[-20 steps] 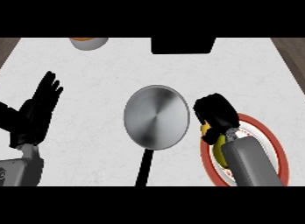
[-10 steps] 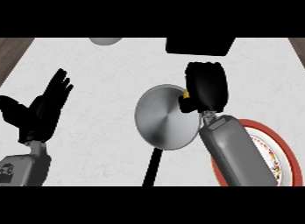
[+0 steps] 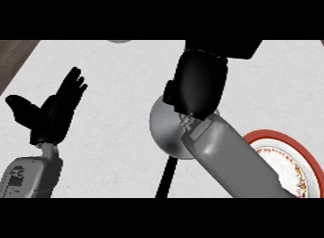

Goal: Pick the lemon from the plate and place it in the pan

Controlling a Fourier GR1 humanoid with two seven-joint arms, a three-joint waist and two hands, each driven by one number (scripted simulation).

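The left robot hand (image 3: 55, 111) rests open at the left, fingers up. The right robot hand (image 3: 199, 83) hangs over the pan (image 3: 166, 130), back toward the view; whether it is curled round the lemon I cannot tell, and the lemon itself is not visible. A lemon should be light, firm and slightly slick, best cupped around its middle. The red-rimmed plate (image 3: 288, 139) lies right on the pale speckled bench (image 3: 117, 83).

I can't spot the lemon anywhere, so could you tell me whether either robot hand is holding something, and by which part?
It cannot be told. The right robot hand shows only its back, above the pan. The left robot hand is open and holds nothing.
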